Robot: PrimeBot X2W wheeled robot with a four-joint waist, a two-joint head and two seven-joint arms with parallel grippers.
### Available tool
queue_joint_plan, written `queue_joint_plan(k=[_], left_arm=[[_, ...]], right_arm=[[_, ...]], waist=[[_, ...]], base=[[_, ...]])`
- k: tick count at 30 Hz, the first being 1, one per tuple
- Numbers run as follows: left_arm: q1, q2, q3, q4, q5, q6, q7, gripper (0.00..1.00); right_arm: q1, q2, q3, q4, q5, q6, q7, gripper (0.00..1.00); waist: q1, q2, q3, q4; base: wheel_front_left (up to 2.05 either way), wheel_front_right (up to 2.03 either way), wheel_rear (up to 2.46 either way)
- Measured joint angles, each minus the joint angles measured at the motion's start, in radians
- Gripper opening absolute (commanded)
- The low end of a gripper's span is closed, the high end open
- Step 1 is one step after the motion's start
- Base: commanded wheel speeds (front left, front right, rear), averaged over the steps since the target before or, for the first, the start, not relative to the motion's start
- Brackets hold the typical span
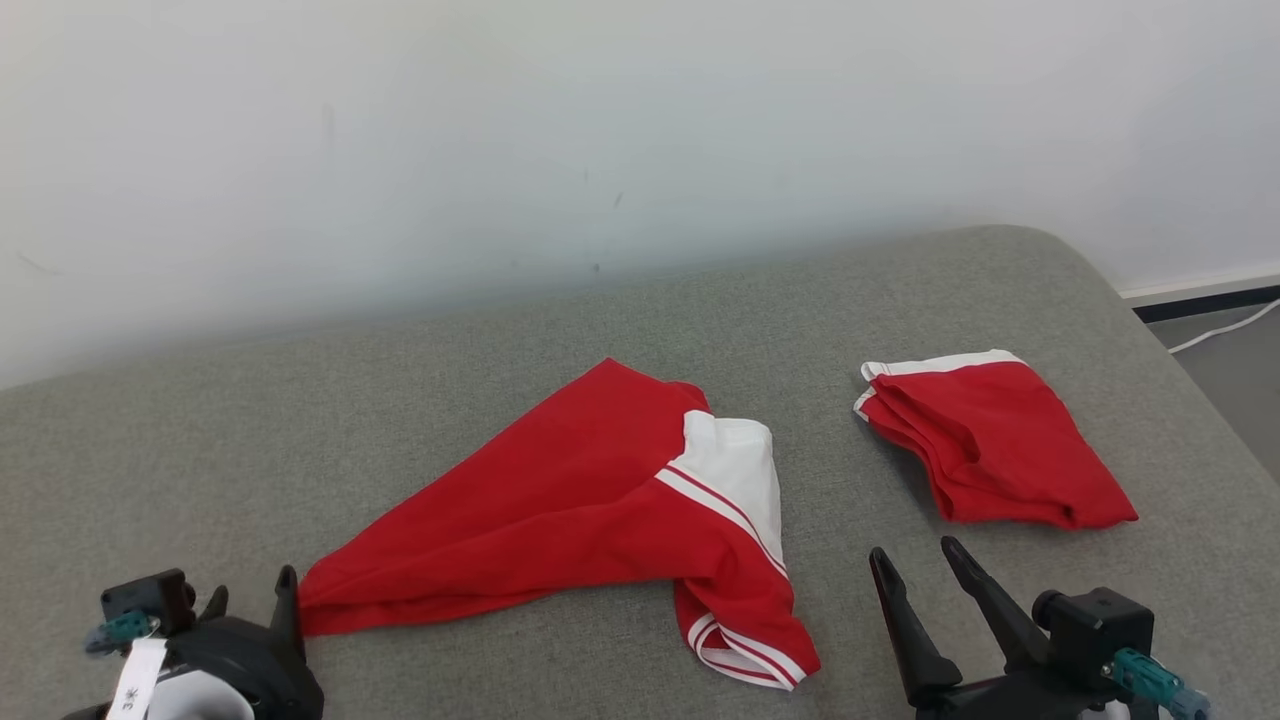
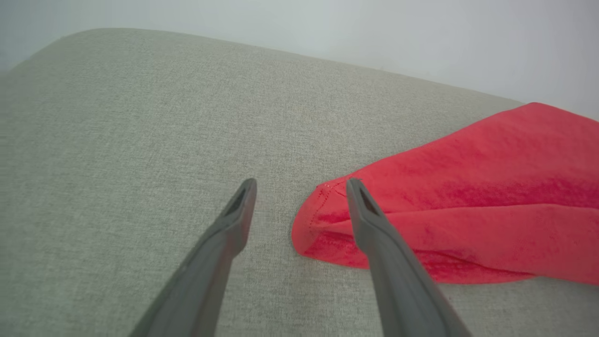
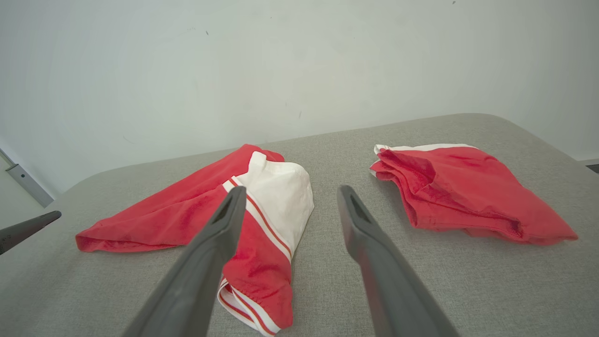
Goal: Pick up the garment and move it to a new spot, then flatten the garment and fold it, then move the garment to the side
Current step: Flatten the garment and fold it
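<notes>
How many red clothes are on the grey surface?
2. The spread-out garment lies in the middle, with a white part showing. The folded garment sits apart, farther right. None seems hidden.

Head looks down, wrists low; all share the spread garment point(image 1: 560, 510).

Grey fabric surface point(image 1: 200, 430), white wall point(image 1: 500, 120), white cable point(image 1: 1225, 332)

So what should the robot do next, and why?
Probably lower the open right fingers onto the striped sleeve and pinch it, to pull the big red shirt flat: it lies bunched, and the left fingers stand open at its corner.
</notes>
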Motion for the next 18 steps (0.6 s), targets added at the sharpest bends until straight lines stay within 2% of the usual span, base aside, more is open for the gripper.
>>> queue_joint_plan(k=[6,13,18], left_arm=[[0.049,-0.003,0.022,-0.034,0.026,0.0,-0.053,1.0],[0.103,-0.002,0.06,-0.161,0.073,0.0,-0.073,1.0],[0.232,-0.032,0.164,-0.258,0.102,0.0,-0.072,1.0]], right_arm=[[-0.016,-0.002,-0.009,0.021,0.0,0.0,0.007,1.0],[-0.018,-0.014,-0.048,0.044,0.0,0.0,-0.002,1.0],[-0.03,-0.016,-0.093,0.079,0.001,-0.008,-0.026,1.0]], waist=[[0.0,0.0,-0.004,0.005],[0.0001,0.0,-0.023,0.02],[0.0001,0.0,-0.054,0.03]], base=[[0.0,0.0,0.0],[0.0,0.0,0.0],[0.0,0.0,0.0]])
